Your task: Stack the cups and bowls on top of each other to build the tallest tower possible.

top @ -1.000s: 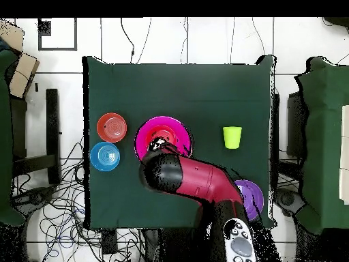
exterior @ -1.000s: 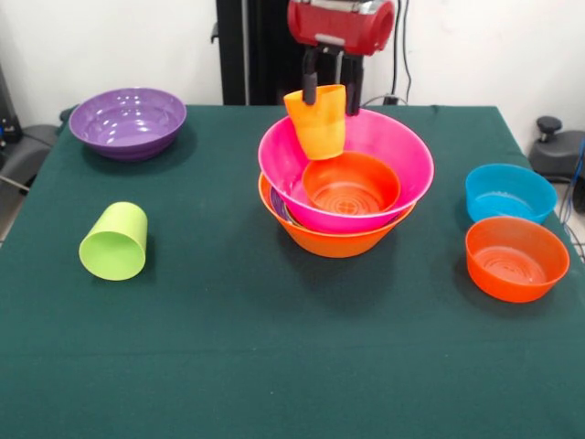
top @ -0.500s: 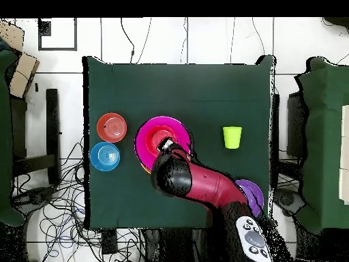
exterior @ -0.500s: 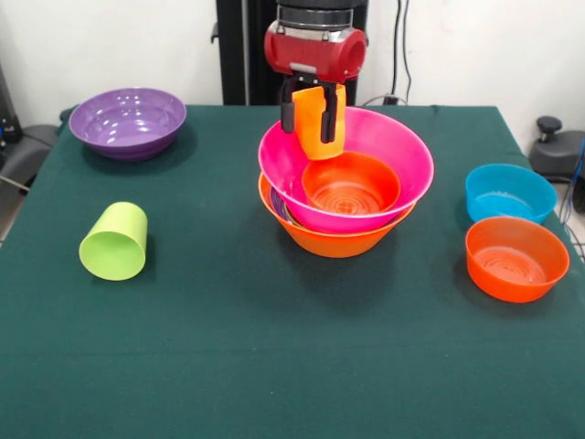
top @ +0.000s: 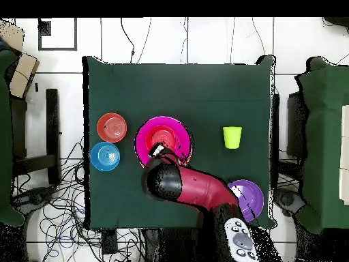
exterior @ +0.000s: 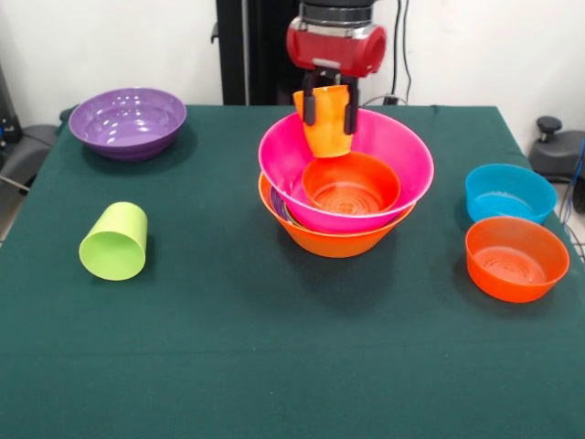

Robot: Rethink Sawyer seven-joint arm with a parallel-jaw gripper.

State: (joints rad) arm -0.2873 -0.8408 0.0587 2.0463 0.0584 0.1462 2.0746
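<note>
1. Green cloth covers your worktop (exterior: 274, 366), with a white wall and the dark pedestal behind it; cables lie on the floor in the overhead view.
2. Your tool (exterior: 329, 108) is open around the orange cup (exterior: 327, 123), one finger on each side of its wall. The cup rests slightly tilted in the pink bowl (exterior: 384, 151), against the small bowl.
3. You look to be mid-placement: the cup is already resting on the tower (exterior: 343, 197), which is the yellow-orange bowl (exterior: 334, 242) at the base, the pink bowl nested in it, and a small red-orange bowl (exterior: 352, 183) inside that.
4. Next, you will likely need to stand the cup upright in the pink bowl, just behind that small bowl.
5. Away from the pile are the lime green cup (exterior: 114, 242) on its side, a purple bowl (exterior: 128, 121), a blue bowl (exterior: 509, 192) and a second red-orange bowl (exterior: 516, 258) touching it or just beside.
6. From overhead, the arm (top: 187, 187) covers the tool and cup. A purple sliver shows between the pink and yellow-orange bowls; you cannot tell what else is nested there.
</note>
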